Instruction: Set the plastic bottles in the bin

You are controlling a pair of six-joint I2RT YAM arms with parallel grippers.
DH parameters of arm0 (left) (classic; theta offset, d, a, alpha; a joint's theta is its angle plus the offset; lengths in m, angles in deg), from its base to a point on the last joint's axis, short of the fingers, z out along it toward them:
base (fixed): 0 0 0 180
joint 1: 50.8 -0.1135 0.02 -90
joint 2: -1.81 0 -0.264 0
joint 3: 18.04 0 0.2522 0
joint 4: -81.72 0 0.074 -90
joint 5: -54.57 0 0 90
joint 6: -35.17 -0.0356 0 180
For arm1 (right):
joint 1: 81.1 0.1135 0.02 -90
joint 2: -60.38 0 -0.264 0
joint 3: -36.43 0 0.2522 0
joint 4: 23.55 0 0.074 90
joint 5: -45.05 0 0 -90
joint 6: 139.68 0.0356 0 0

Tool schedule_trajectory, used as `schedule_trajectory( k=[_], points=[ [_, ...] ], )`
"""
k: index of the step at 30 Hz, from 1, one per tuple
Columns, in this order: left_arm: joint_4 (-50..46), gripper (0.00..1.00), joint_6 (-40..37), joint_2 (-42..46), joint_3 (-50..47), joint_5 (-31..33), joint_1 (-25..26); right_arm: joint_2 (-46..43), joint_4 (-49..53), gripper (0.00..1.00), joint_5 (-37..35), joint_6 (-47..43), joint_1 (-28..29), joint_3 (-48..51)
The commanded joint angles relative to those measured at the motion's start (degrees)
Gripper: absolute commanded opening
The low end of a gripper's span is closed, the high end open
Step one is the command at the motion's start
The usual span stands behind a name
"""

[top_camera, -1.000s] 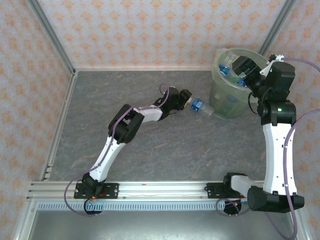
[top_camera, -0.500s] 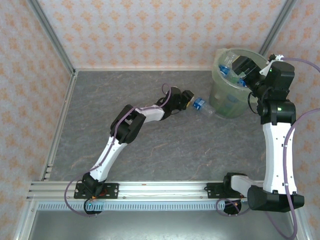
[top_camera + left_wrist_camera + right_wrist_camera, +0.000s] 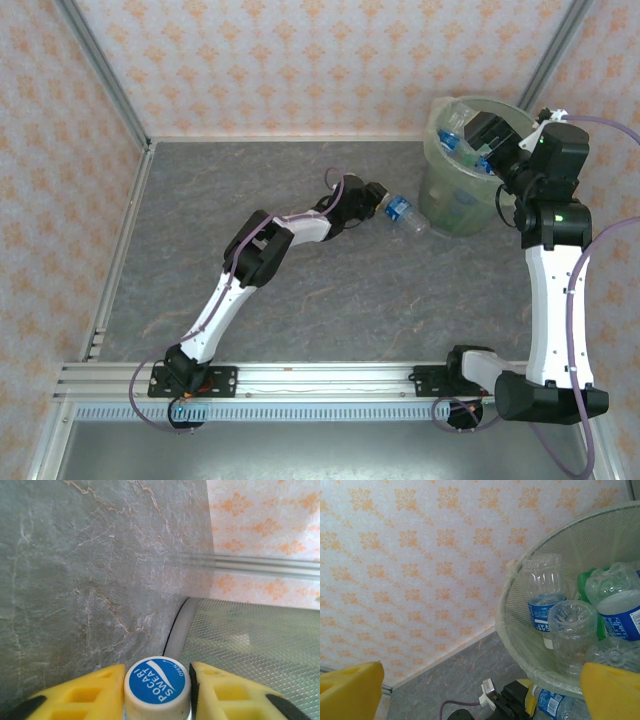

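Fingers [image 3: 90, 692] of the left gripper [image 3: 157, 682] are closed on the cap [image 3: 156, 686] of 1 bottle [image 3: 402, 212], touching it on each side. The cap's blue top reads "POCARI SWEAT" and "OPEN". That bottle lies on the table [image 3: 300, 300], just beside the bin [image 3: 448, 212]. Right gripper [image 3: 480, 685] hangs over the bin with its fingers [image 3: 350, 692] spread wide, holding nothing. Inside, clear bottles [image 3: 543, 592] with blue labels show part of the same brand name, beside 1 green bottle [image 3: 587, 580].

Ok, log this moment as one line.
left jaws: closed on cap of bottle lying beside bin | right jaws: open, empty, above bin | bin: several bottles inside
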Motion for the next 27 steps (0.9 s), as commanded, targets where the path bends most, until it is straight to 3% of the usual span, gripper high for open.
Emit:
schedule_trajectory(
  k=[1, 6, 16, 27],
  points=[
    [5.34, 0.29, 1.96, 0.51, -2.95, 1.01, 0.02, -0.27, -0.51, 1.00, 0.08, 0.71, 0.02, -0.18],
    [9.90, 0.25, 3.22, 5.09, -8.54, 1.20, -0.83, -0.26, -0.91, 1.00, 0.65, 1.10, 0.04, -0.06],
    [19.24, 0.25, 9.05, 16.26, -20.11, 1.94, -3.41, -0.84, -3.98, 1.00, 3.73, 1.81, 0.09, 1.70],
    [28.61, 0.25, 20.42, 25.66, -27.71, 4.19, -5.14, -1.64, -21.27, 1.00, 12.73, 10.15, 0.71, 10.24]
  ],
)
